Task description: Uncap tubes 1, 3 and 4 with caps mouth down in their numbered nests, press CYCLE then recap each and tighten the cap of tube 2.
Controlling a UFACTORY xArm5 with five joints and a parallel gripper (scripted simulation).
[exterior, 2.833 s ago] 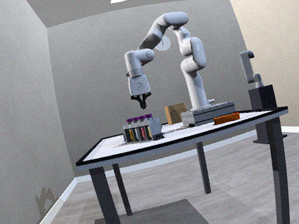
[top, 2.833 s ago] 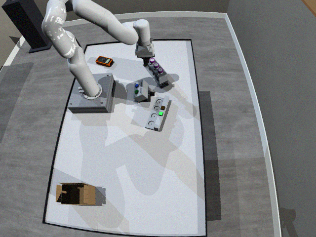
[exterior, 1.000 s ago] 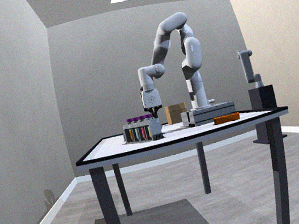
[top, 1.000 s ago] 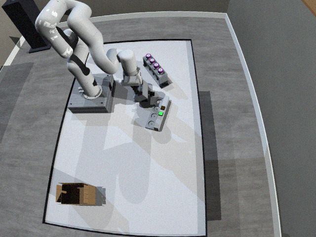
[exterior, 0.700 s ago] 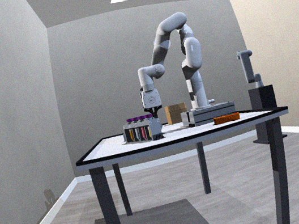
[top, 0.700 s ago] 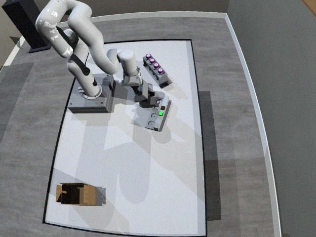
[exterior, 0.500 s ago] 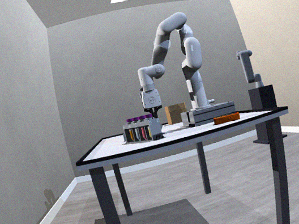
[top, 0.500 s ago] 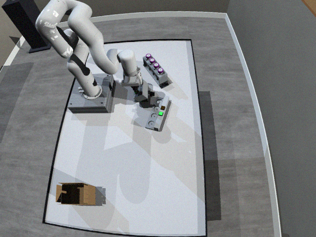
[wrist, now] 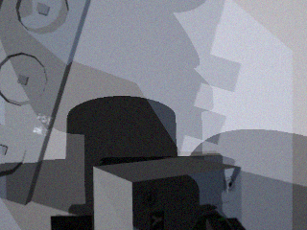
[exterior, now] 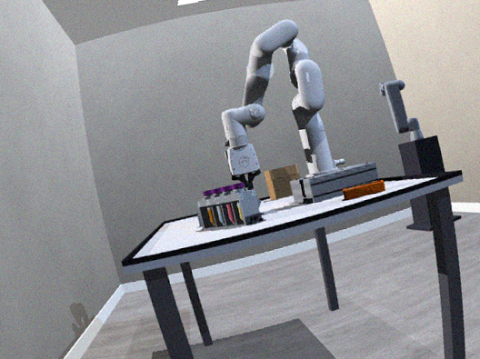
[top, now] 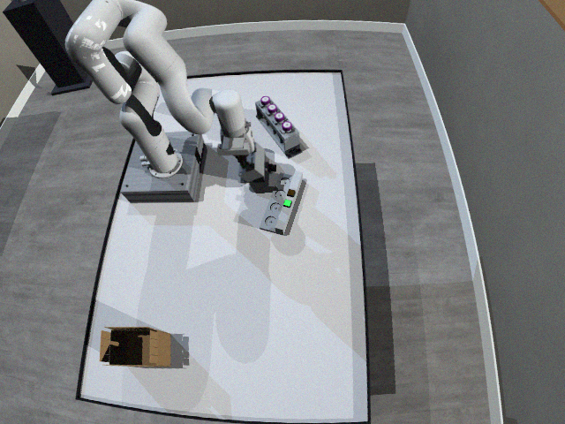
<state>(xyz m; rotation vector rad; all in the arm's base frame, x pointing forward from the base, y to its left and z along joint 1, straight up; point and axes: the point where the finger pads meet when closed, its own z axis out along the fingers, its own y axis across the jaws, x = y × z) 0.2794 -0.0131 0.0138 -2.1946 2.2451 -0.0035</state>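
Where the white, black-edged table top stands in a grey-walled room, the clenched, empty dark gripper hides the grey key housing from above.

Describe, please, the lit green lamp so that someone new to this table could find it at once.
Start at the arm's grey base block on the white table top, then look to the long grey cap tray lying just beyond the gripper. Along the tray's far edge sit two small square lamps: the green lamp glows bright, whereas its neighbour, the amber lamp, looks dull brown.
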